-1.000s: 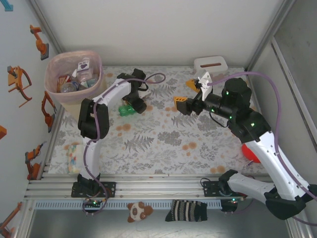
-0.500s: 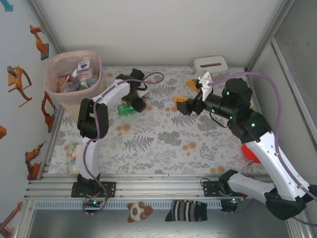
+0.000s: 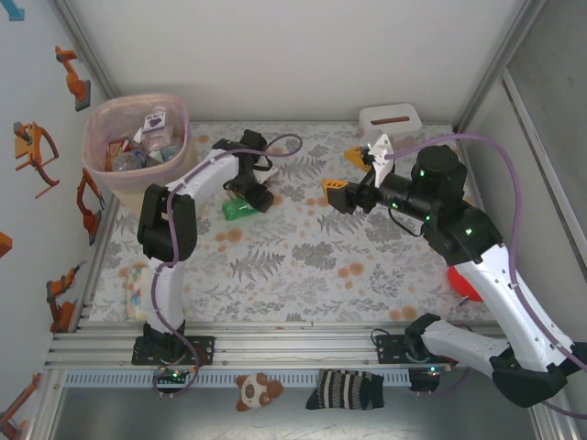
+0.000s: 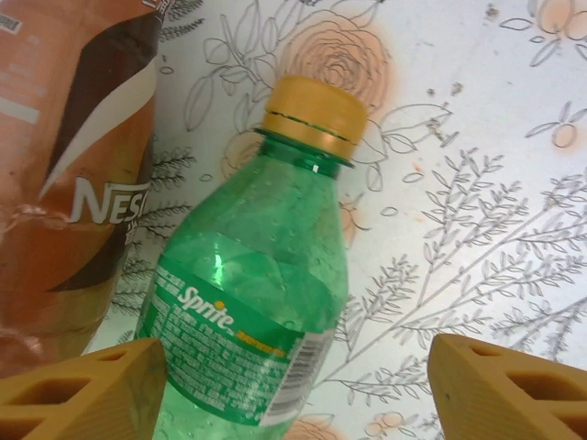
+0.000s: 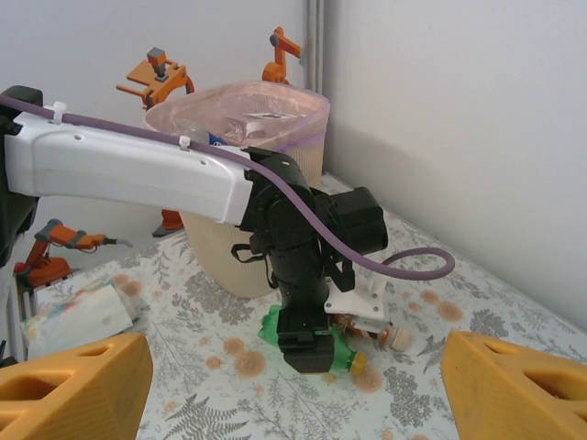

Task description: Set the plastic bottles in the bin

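A green Sprite bottle (image 4: 257, 293) with a yellow cap lies on the flowered table mat. My left gripper (image 4: 293, 394) is open and low over it, with the bottle against the left finger and a wide gap on the right. From above, that gripper (image 3: 248, 194) covers most of the green bottle (image 3: 238, 211). A brown Nescafe bottle (image 4: 73, 183) lies right beside the green one. The pale-pink bin (image 3: 96, 128) stands at the far left corner with several bottles (image 3: 138, 151) inside. My right gripper (image 3: 344, 174) hangs open above mid-table, holding nothing. It faces the left arm and the bin (image 5: 220, 247).
A small white-pink slotted box (image 3: 390, 117) sits at the back right. A red object (image 3: 463, 282) lies by the right arm. A colourful packet (image 3: 136, 291) lies at the near left. A plush toy (image 3: 257, 390) and a striped sock (image 3: 346, 390) lie beyond the front rail.
The left arm has swung its elbow leftward and its gripper has turned slightly over the green bottle, which shifted slightly toward the near side. The right arm has not moved.
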### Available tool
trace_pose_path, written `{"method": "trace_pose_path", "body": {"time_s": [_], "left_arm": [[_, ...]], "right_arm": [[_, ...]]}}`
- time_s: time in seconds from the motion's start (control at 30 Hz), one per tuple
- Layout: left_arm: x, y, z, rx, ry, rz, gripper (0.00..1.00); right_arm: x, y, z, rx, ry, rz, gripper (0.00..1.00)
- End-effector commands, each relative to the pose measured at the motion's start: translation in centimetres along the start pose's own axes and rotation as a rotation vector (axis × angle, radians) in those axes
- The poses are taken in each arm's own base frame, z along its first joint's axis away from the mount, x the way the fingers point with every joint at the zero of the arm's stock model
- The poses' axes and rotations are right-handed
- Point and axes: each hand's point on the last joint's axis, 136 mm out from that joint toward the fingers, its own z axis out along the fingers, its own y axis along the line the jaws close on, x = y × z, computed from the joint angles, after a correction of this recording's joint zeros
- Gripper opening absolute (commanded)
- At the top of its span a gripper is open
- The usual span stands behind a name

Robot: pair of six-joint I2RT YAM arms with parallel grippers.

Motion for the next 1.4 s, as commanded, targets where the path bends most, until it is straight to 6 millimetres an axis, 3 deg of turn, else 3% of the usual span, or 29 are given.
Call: {"method": "trace_pose_path", "body": {"time_s": [0.0,0.13,0.6,1.37], "left_arm": [[0.2,-0.5,-3.0,-0.001,-0.034,-0.004,0.79],[0.4,0.2,-2.6,-0.036,-0.014,0.013,0.82],[1.8,-0.1,2.6,-0.001,0.094,0.022,0.82],[1.6,-1.4,4.1,0.071,0.074,-0.039,0.77]], "right_arm": [[-0.6,0.4,-0.4,-0.007,-0.023,0.007,0.81],[-0.6,0.4,-0.3,-0.01,-0.024,0.01,0.81],[-0.5,0.6,-0.4,-0.021,-0.021,0.009,0.81],[-0.2,0.6,-0.6,-0.013,-0.018,0.006,0.81]]}}
